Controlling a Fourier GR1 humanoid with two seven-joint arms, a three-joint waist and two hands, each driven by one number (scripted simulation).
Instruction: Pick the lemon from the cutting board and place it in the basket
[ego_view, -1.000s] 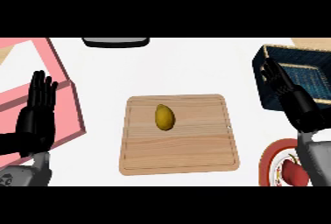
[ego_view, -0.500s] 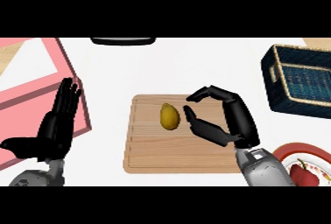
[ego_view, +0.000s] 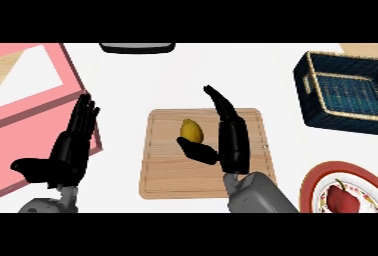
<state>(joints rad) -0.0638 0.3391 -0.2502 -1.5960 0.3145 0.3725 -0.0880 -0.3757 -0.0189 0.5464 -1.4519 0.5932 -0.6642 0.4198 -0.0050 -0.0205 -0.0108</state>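
None of the carrying has been done as far as we can see: the lemon (ego_view: 191, 131) lies on the cutting board (ego_view: 166, 170), toward its upper middle, and the basket (ego_view: 341, 91) at the upper right shows only its woven floor, with nothing inside that we can make out

We judge the task to be at the approach to the grasp. Our right hand (ego_view: 230, 137) is over the board, just beside the lemon on its right side, fingers stretched out straight toward the far edge and thumb reaching in below the fruit. It looks close to touching, though we cannot tell whether it does, and the fingers have not curled round anything, so the hand is open and holds nothing. What is left, in our reading, is to close round the lemon, lift it, carry it right and away to the basket, which stands well apart from the board, and let it go inside

Our left hand (ego_view: 66, 152) rests open at the left, fingers up, beside the pink mat (ego_view: 40, 65), holding nothing

As for other holders, the red-rimmed plate (ego_view: 314, 182) at the lower right carries a red item (ego_view: 343, 200) that we cannot name for certain, and a dark object (ego_view: 137, 47) at the top edge is cut off
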